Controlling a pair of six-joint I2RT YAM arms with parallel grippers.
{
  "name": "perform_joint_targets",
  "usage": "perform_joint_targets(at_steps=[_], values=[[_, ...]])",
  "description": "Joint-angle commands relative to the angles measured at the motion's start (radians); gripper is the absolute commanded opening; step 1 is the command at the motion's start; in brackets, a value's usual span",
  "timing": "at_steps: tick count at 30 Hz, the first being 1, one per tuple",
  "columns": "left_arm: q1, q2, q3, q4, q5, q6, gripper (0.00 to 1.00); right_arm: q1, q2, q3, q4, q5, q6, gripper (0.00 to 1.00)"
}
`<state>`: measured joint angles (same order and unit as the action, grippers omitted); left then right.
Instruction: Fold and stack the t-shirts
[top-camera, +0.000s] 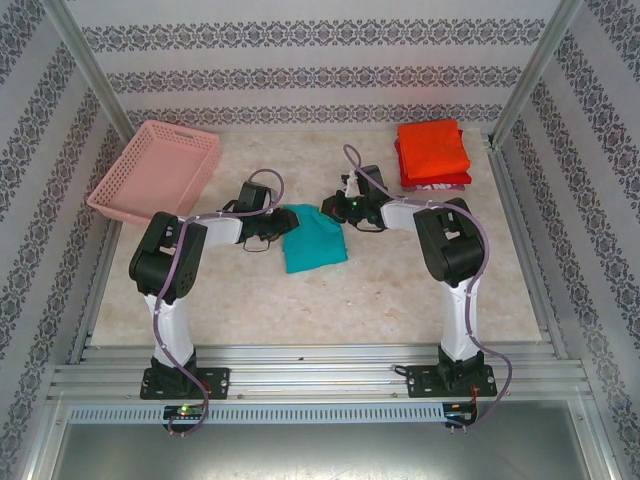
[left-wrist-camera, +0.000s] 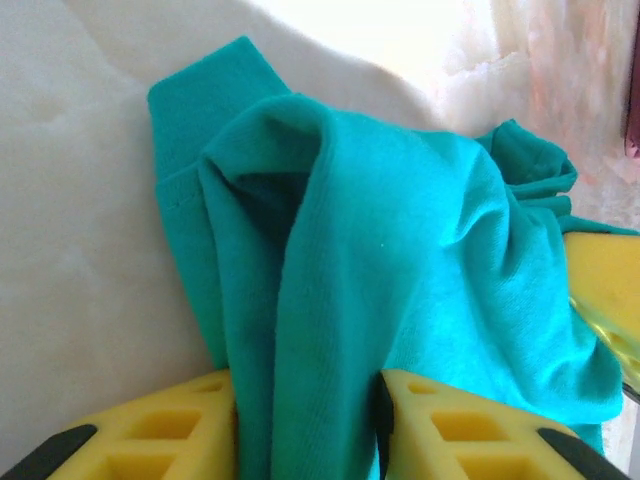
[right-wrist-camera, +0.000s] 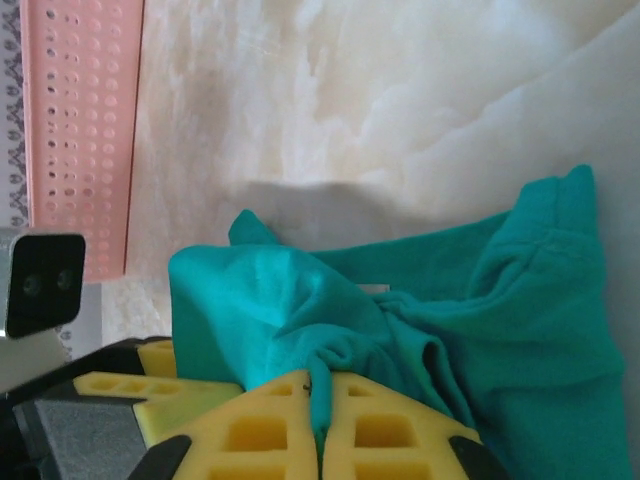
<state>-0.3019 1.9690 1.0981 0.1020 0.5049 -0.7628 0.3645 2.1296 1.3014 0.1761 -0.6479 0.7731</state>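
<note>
A teal t-shirt (top-camera: 312, 240) lies partly folded on the table between my two arms. My left gripper (top-camera: 275, 228) holds its left edge. In the left wrist view, the yellow fingers (left-wrist-camera: 150, 430) of the left gripper (left-wrist-camera: 305, 425) press on a thick fold of the teal t-shirt (left-wrist-camera: 400, 250). My right gripper (top-camera: 335, 208) is at the shirt's far corner. In the right wrist view, the right gripper (right-wrist-camera: 320, 420) is shut on a thin pinch of the teal t-shirt (right-wrist-camera: 500, 320). A folded orange-red t-shirt (top-camera: 432, 150) tops a stack at the back right.
A pink lattice basket (top-camera: 155, 170) stands at the back left, and its rim (right-wrist-camera: 80, 130) runs along the left of the right wrist view. Metal posts and patterned walls close in the table. Bare tabletop lies in front of the teal shirt.
</note>
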Motion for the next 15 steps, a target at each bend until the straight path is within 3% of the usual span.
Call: perform_joint_targets(at_steps=[1, 2, 5, 7, 15], values=[[-0.008, 0.011, -0.001, 0.027, 0.017, -0.004, 0.25, 0.010, -0.042, 0.044, -0.068, 0.000, -0.081, 0.06], [-0.009, 0.011, -0.004, 0.028, 0.016, -0.003, 0.23, 0.009, -0.066, 0.044, -0.110, 0.038, -0.118, 0.12], [-0.009, 0.011, -0.013, 0.034, 0.016, -0.006, 0.17, -0.003, -0.145, 0.001, -0.157, 0.153, -0.181, 0.53], [-0.009, 0.010, -0.022, 0.043, 0.015, -0.010, 0.15, -0.014, -0.188, -0.042, -0.160, 0.202, -0.198, 0.67], [-0.009, 0.005, -0.056, 0.064, 0.009, -0.025, 0.09, -0.030, -0.253, -0.223, -0.080, 0.130, -0.145, 0.69]])
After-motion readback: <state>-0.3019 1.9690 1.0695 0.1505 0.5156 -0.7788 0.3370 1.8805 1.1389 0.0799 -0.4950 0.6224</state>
